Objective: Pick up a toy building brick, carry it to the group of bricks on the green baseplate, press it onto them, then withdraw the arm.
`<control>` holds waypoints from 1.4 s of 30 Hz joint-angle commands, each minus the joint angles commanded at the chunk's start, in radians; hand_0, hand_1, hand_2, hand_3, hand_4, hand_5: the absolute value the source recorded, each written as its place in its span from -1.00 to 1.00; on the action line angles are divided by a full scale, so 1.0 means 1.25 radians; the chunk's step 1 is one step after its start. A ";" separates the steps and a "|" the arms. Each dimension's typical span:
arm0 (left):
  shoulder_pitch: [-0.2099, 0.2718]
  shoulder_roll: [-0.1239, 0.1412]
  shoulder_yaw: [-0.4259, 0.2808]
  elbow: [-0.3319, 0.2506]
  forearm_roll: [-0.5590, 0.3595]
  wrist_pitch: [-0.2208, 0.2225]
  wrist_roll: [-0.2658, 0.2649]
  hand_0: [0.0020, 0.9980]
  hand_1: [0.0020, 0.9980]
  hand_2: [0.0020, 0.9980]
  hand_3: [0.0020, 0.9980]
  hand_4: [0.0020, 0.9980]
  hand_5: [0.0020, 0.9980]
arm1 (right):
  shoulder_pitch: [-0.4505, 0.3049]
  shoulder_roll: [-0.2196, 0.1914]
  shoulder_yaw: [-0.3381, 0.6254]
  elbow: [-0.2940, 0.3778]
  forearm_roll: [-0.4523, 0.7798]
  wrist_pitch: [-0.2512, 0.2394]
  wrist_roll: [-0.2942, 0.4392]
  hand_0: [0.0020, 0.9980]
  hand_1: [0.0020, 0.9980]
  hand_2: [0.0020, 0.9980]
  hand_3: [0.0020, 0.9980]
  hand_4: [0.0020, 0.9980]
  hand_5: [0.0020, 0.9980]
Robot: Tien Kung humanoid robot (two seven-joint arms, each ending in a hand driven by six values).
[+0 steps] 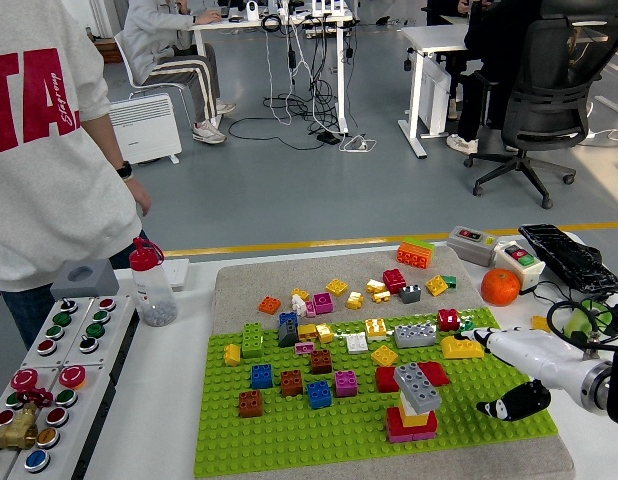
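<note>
A grey brick point(418, 386) tops a small stack of yellow, red and pink bricks point(411, 423) near the front right of the green baseplate point(289, 435). My right hand point(492, 374), white with a black thumb, hovers over the plate's right edge. It is open and holds nothing, a short gap right of the stack. Several single bricks stand on the plate's left half, such as a blue one point(261, 376). Loose bricks point(369, 292) lie on the grey mat behind. My left arm is out of sight.
A button panel point(49, 375) and a red-capped bottle point(150, 284) stand at the left. An orange point(500, 286), two switch boxes point(472, 244) and a black keyboard point(572, 258) sit at the back right. A person in a grey sweatshirt point(49, 150) stands at the far left.
</note>
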 joint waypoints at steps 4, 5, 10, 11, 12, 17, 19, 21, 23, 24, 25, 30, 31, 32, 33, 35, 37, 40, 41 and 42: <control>0.001 0.001 -0.002 0.000 0.004 0.000 0.000 0.34 0.23 0.14 -0.09 -0.53 1.00 | -0.047 -0.027 0.060 0.000 0.009 -0.030 0.010 0.86 0.70 0.97 0.89 0.43 -0.51; 0.001 0.001 -0.002 0.000 0.004 0.000 0.000 0.34 0.23 0.14 -0.09 -0.53 1.00 | -0.058 -0.031 0.074 0.000 0.012 -0.045 0.017 0.86 0.70 0.97 0.89 0.43 -0.51; 0.001 0.001 -0.003 0.000 0.006 -0.001 0.001 0.34 0.23 0.15 -0.09 -0.53 1.00 | -0.093 -0.045 0.121 0.000 0.010 -0.122 0.062 0.59 0.55 0.72 0.66 -0.12 -0.51; 0.001 0.001 -0.003 0.000 0.006 -0.001 0.001 0.34 0.23 0.15 -0.09 -0.53 1.00 | -0.099 -0.047 0.127 0.000 0.008 -0.144 0.077 0.59 0.55 0.72 0.66 -0.12 -0.51; 0.001 0.001 -0.003 0.000 0.006 -0.001 0.001 0.34 0.23 0.15 -0.09 -0.53 1.00 | -0.105 -0.050 0.133 0.000 0.007 -0.171 0.097 0.59 0.55 0.72 0.66 -0.12 -0.51; 0.000 0.001 -0.003 0.000 0.005 -0.001 0.001 0.34 0.23 0.15 -0.09 -0.53 1.00 | -0.125 -0.053 0.153 0.000 0.001 -0.282 0.195 0.38 0.40 0.41 0.26 -0.41 -0.41; 0.001 0.000 -0.002 0.000 0.005 -0.001 0.001 0.34 0.23 0.15 -0.09 -0.53 1.00 | -0.129 -0.056 0.157 0.000 -0.013 -0.322 0.247 0.38 0.40 0.41 0.26 -0.41 -0.41; 0.001 0.000 -0.001 0.000 0.004 -0.001 0.001 0.34 0.23 0.15 -0.08 -0.53 1.00 | -0.131 -0.059 0.156 0.000 -0.022 -0.345 0.290 0.32 0.34 0.31 0.15 -0.53 -0.39; 0.002 0.000 0.000 0.000 0.003 -0.001 0.001 0.34 0.23 0.15 -0.08 -0.53 1.00 | -0.135 -0.062 0.157 0.000 -0.028 -0.350 0.332 0.32 0.34 0.31 0.15 -0.53 -0.39; 0.002 0.000 0.001 0.000 0.003 -0.001 0.001 0.34 0.23 0.15 -0.08 -0.53 1.00 | -0.136 -0.062 0.156 0.000 -0.030 -0.351 0.350 0.32 0.34 0.31 0.15 -0.53 -0.39; 0.002 0.000 0.001 0.000 0.003 -0.002 0.001 0.34 0.23 0.15 -0.08 -0.53 1.00 | -0.138 -0.063 0.156 0.000 -0.031 -0.350 0.373 0.32 0.34 0.31 0.15 -0.53 -0.39; 0.006 0.000 0.000 0.000 0.005 -0.002 0.002 0.34 0.23 0.15 -0.08 -0.53 1.00 | -0.141 -0.058 0.154 0.000 -0.031 -0.346 0.460 0.29 0.30 0.28 0.11 -0.64 -0.38; 0.006 0.000 0.000 0.000 0.005 -0.002 0.002 0.34 0.23 0.15 -0.08 -0.53 1.00 | -0.138 -0.056 0.150 0.000 -0.031 -0.344 0.467 0.29 0.30 0.28 0.11 -0.64 -0.38; 0.007 0.000 0.000 0.000 0.006 -0.002 0.002 0.34 0.23 0.15 -0.08 -0.53 1.00 | -0.136 -0.054 0.144 0.000 -0.032 -0.343 0.471 0.29 0.30 0.28 0.11 -0.64 -0.38; 0.008 0.000 0.000 0.000 0.006 -0.002 0.003 0.34 0.23 0.15 -0.08 -0.53 1.00 | -0.131 -0.051 0.136 0.000 -0.034 -0.340 0.472 0.29 0.30 0.28 0.11 -0.64 -0.38; 0.009 0.000 0.000 0.000 0.006 -0.002 0.003 0.34 0.23 0.15 -0.08 -0.53 1.00 | -0.122 -0.045 0.119 0.000 -0.040 -0.336 0.466 0.28 0.29 0.28 0.11 -0.66 -0.38; 0.009 0.001 0.000 0.000 0.007 -0.002 0.003 0.34 0.23 0.15 -0.08 -0.53 1.00 | -0.113 -0.038 0.102 0.000 -0.047 -0.332 0.457 0.28 0.29 0.28 0.11 -0.66 -0.38; 0.009 0.001 0.002 0.000 0.004 -0.002 0.002 0.34 0.23 0.15 -0.08 -0.53 1.00 | -0.097 -0.027 0.071 0.000 -0.058 -0.329 0.439 0.26 0.28 0.27 0.13 -0.67 -0.33; 0.009 0.001 0.003 0.000 0.002 -0.002 0.002 0.34 0.23 0.15 -0.08 -0.53 1.00 | -0.091 -0.023 0.062 0.000 -0.060 -0.328 0.434 0.26 0.28 0.27 0.13 -0.67 -0.33; 0.009 0.001 0.004 0.000 0.001 -0.002 0.002 0.34 0.23 0.15 -0.08 -0.53 1.00 | -0.085 -0.019 0.051 0.000 -0.062 -0.327 0.430 0.26 0.28 0.27 0.13 -0.67 -0.33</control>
